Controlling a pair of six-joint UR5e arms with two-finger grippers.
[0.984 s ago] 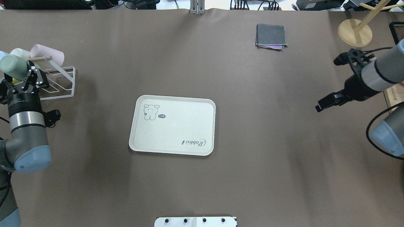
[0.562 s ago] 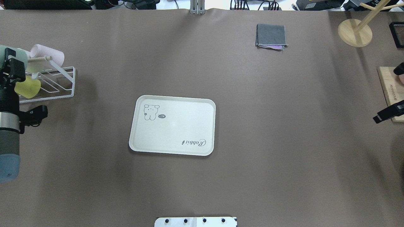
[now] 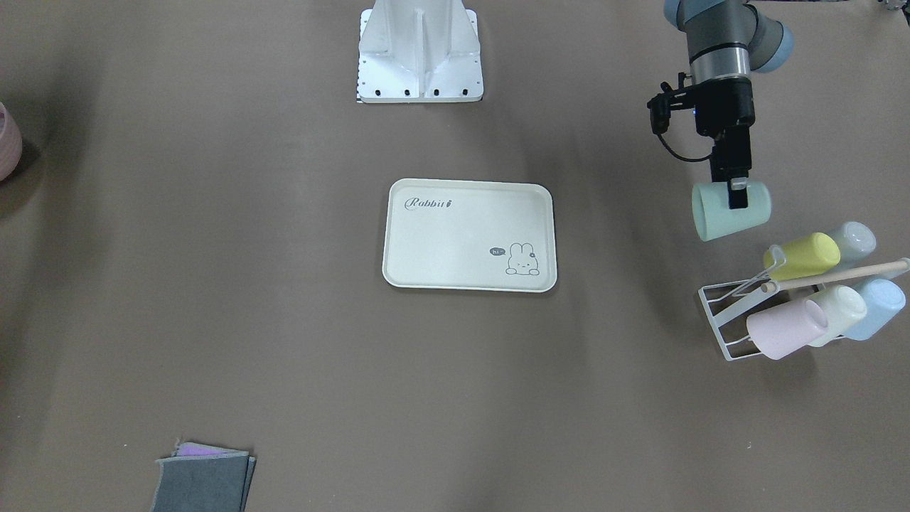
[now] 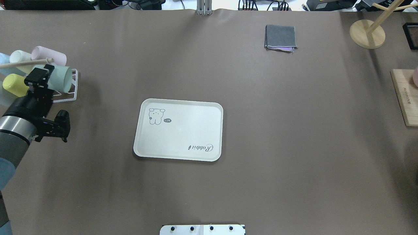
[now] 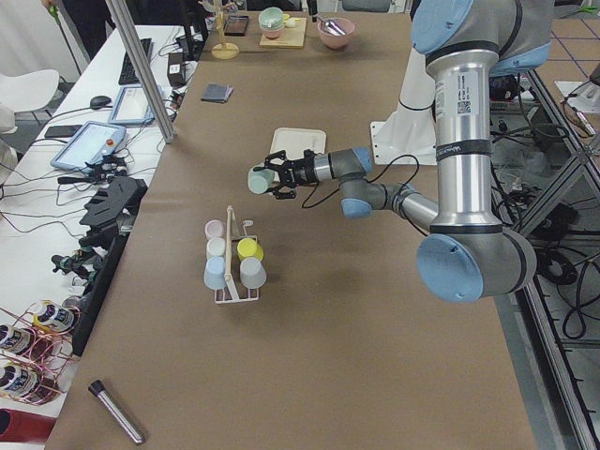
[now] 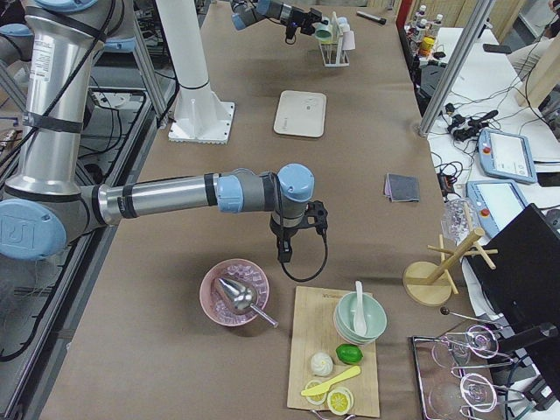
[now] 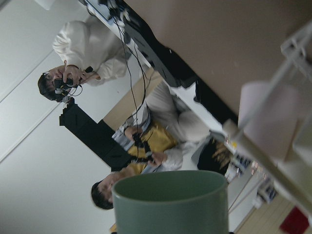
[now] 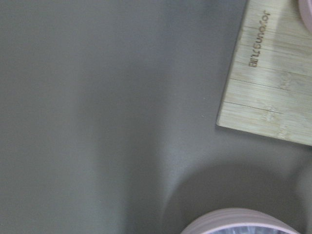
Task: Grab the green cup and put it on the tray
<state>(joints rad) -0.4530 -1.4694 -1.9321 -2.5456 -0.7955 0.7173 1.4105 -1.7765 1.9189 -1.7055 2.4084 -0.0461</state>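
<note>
The green cup (image 4: 61, 80) is in the air on its side, held by my left gripper (image 4: 42, 76), which is shut on it just right of the white wire rack (image 4: 70, 94). In the front view the cup (image 3: 714, 213) hangs below the left gripper (image 3: 736, 198). The left wrist view shows the cup's rim (image 7: 170, 195) close up. The cream tray (image 4: 179, 130) lies flat mid-table, empty, well to the right of the cup. My right gripper (image 6: 284, 254) shows only in the two side views, near a pink bowl; I cannot tell whether it is open or shut.
The rack holds a yellow-lime cup (image 4: 13, 85), a pink cup (image 4: 49, 55) and other pale cups. A folded grey cloth (image 4: 281, 37) lies near the top edge, a little right of centre. A wooden stand (image 4: 367, 32) and a wooden board (image 4: 405, 94) are at the right edge.
My left gripper has carried the green cup from the far left edge rightward, off the rack side. My right arm has drawn back out of the overhead view.
</note>
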